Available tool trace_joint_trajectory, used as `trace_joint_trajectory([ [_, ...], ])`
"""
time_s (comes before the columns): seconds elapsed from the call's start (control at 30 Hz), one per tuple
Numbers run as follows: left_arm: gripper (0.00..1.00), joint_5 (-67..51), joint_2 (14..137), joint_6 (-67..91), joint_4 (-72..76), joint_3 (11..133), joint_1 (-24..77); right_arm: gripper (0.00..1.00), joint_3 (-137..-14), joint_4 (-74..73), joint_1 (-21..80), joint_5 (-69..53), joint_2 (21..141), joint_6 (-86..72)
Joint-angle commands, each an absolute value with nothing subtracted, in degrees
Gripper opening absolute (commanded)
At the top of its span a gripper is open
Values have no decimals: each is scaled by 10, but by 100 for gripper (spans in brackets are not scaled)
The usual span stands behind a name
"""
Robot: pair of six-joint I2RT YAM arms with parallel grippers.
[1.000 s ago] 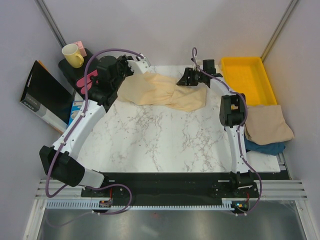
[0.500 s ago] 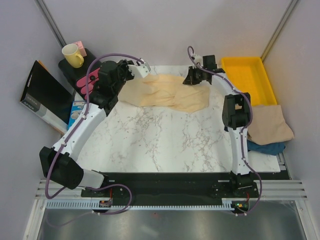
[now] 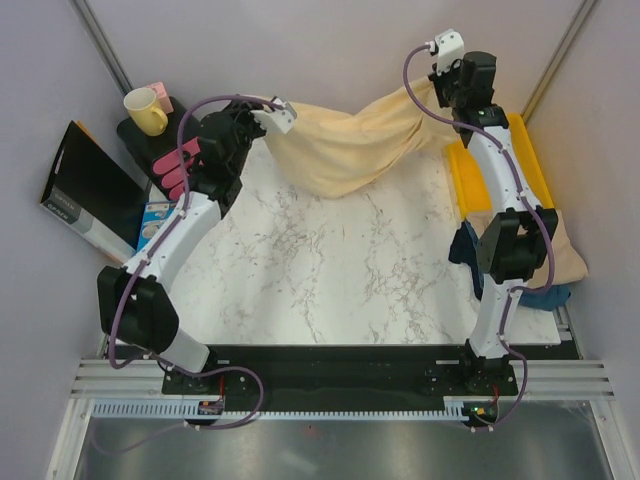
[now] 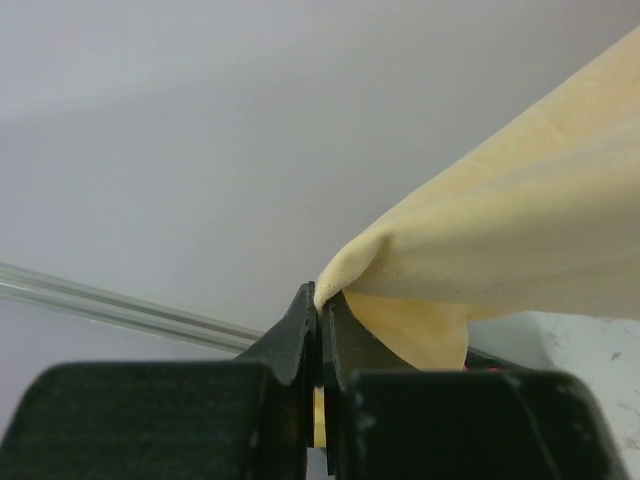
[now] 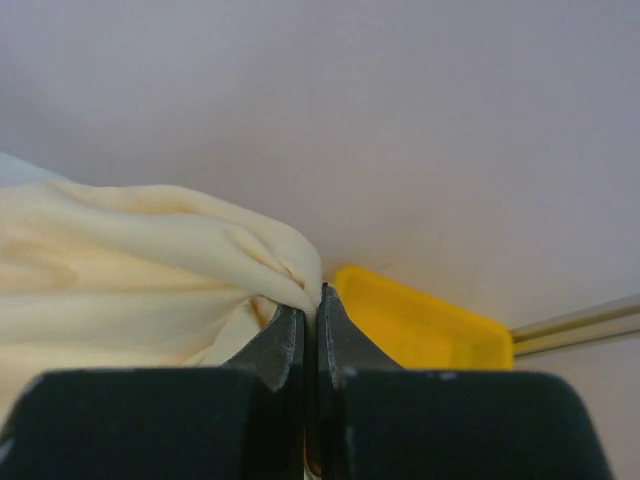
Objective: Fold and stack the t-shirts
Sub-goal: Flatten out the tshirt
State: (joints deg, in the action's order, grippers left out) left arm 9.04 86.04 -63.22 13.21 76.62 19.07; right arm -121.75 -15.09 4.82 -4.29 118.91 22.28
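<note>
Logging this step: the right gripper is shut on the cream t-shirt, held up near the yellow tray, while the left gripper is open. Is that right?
Not quite. The left gripper is shut on the t-shirt too, as the left wrist view shows. The rest stands: the right gripper is shut on it, held up near the yellow tray.

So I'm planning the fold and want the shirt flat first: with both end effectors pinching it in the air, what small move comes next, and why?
Probably draw the two apart. The left end effector and right end effector each pinch an edge of the t-shirt, which sags bunched between them over the table.
</note>
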Motion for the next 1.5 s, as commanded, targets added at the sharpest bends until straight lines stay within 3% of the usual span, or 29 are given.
trace_joint_trajectory([
  [0.0,2,104,899,-657,226,861,151,0,-1201,-101,41,53,1166,299],
  [0.27,2,88,983,-636,179,981,69,0,-1178,-108,11,64,1145,295],
  [0.63,2,13,938,-636,143,823,68,0,-1046,-218,21,-104,1066,282],
  [0.9,2,-104,814,-670,163,621,69,0,-962,-296,54,-205,1022,346],
  [1.1,2,-108,730,-571,108,688,69,0,-954,-297,52,-220,949,358],
  [1.27,2,-170,635,-562,21,694,69,0,-918,-328,53,-275,851,408],
  [1.47,2,-157,558,-557,-27,700,69,0,-890,-406,52,-298,738,438],
])
